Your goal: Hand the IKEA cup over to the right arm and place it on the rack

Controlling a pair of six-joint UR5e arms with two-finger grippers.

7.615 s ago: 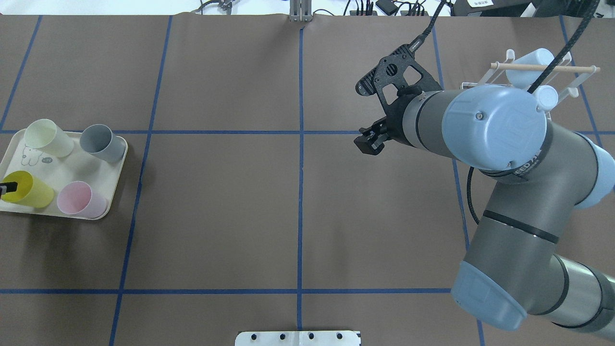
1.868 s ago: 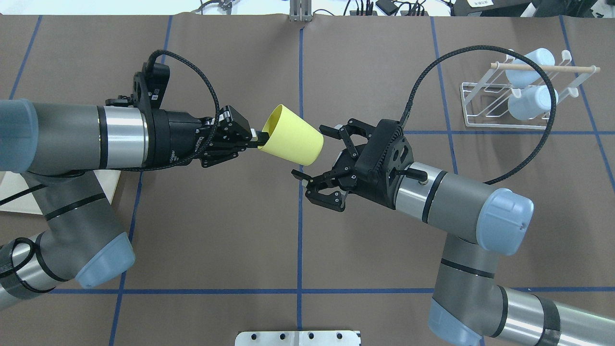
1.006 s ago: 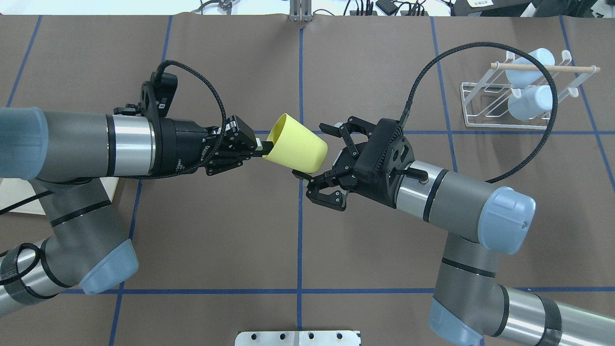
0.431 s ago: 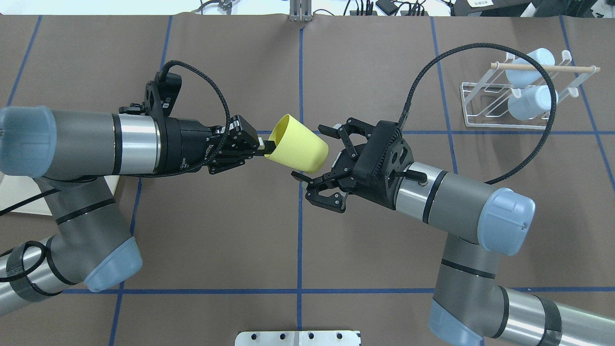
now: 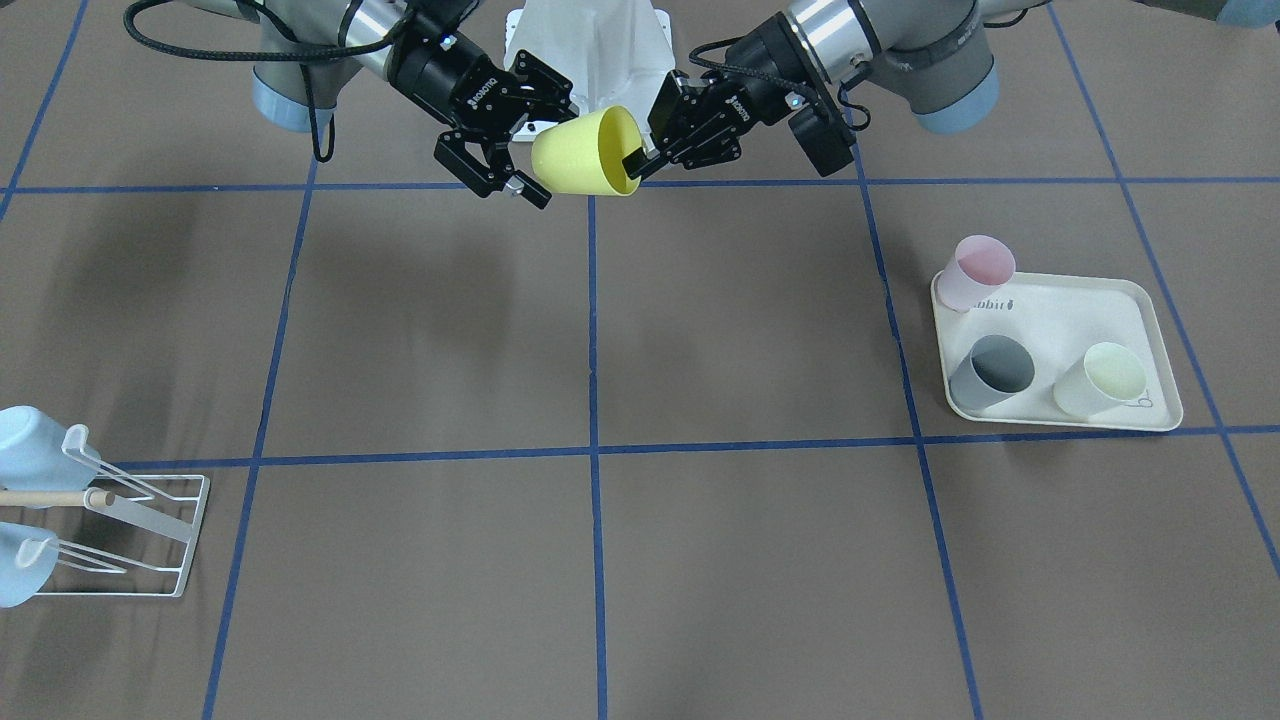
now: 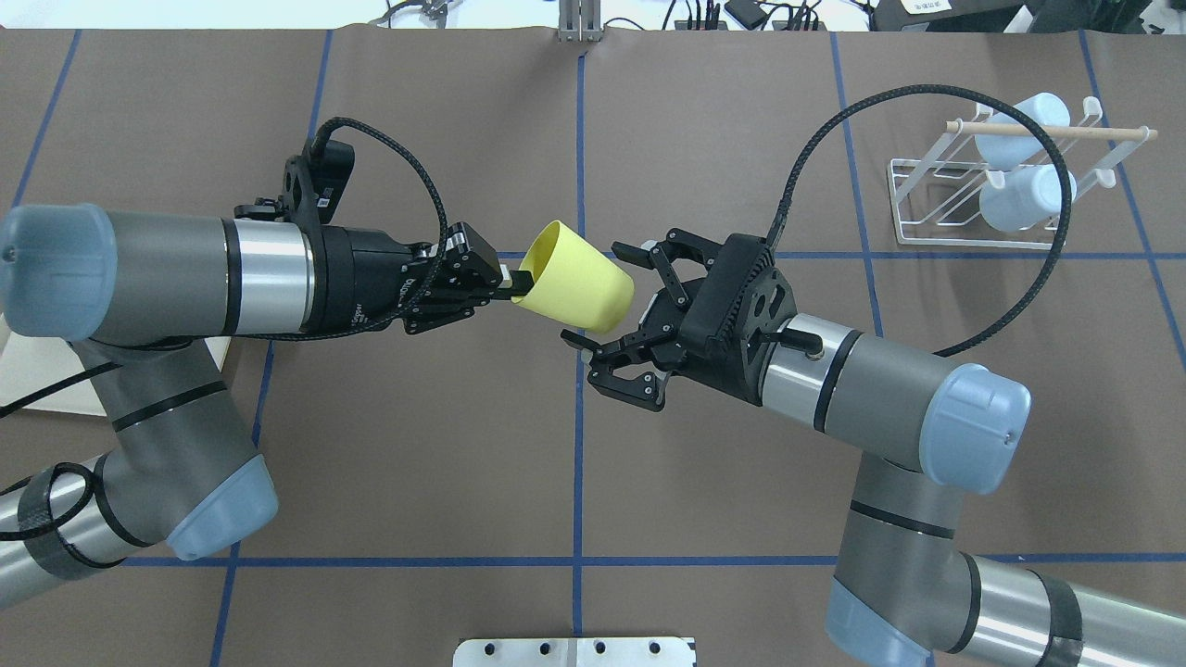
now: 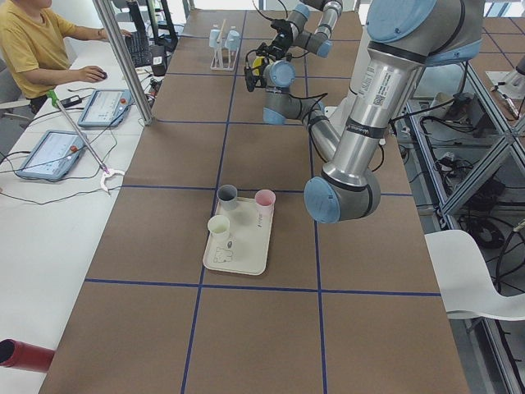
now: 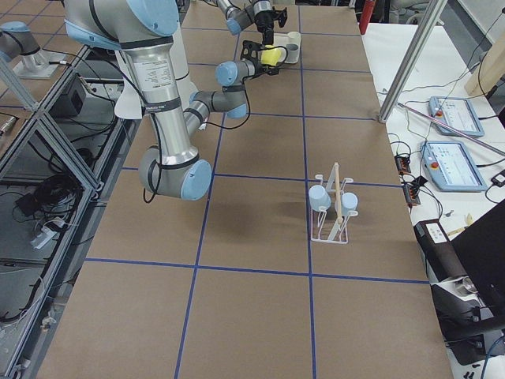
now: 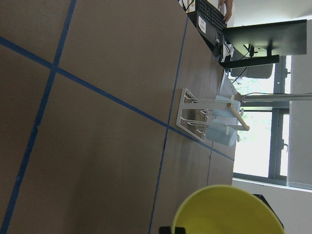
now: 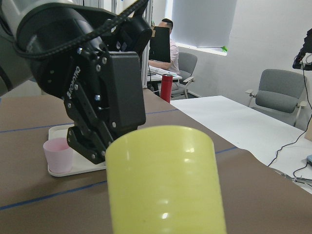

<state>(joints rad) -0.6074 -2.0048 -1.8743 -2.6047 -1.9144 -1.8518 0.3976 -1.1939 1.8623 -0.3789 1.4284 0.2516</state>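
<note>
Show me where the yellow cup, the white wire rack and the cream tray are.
yellow cup [image 6: 576,290], overhead view, on its side wall.
white wire rack [image 6: 1112,133], overhead view, on its wooden rod.
cream tray [image 5: 1070,315], front-facing view, on its bare floor.

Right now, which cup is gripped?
The yellow cup, pinched at its rim by the left gripper; the pink cup, grey cup and cream cup stand on the tray.

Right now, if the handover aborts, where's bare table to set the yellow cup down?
Bare: the grid squares between the tray and the rack, on the operators' side of both arms. Crowded: tray holds three cups; rack holds two blue cups; over the centre line the left gripper pinches the yellow cup rim, right gripper open at its base.
</note>
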